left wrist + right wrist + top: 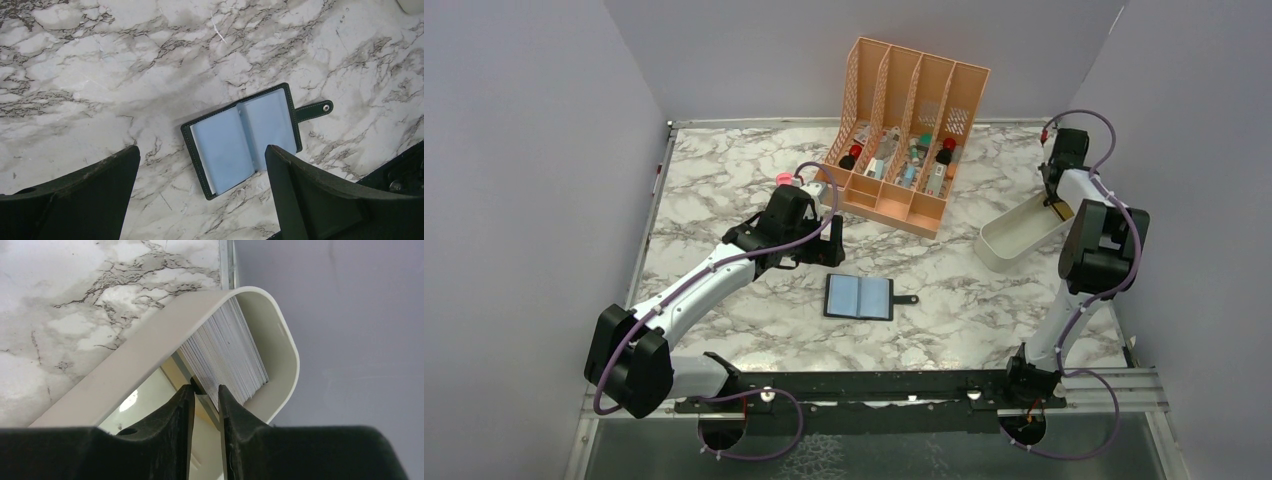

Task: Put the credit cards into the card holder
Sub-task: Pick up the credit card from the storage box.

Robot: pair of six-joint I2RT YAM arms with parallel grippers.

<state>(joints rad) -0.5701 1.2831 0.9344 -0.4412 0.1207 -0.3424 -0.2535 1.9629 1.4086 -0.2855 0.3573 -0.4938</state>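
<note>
Right wrist alone shows right tool point(206, 388) slightly parted at credit cards point(225, 345); left tool point(202, 149) spread.

Marble table point(964, 335), open card holder point(859, 297), white tray point(1004, 250), orange organiser point(894, 208)

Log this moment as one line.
left gripper: open, near card holder | right gripper: jaws narrow at credit cards in white tray, grip unclear | card holder: open flat on table
</note>
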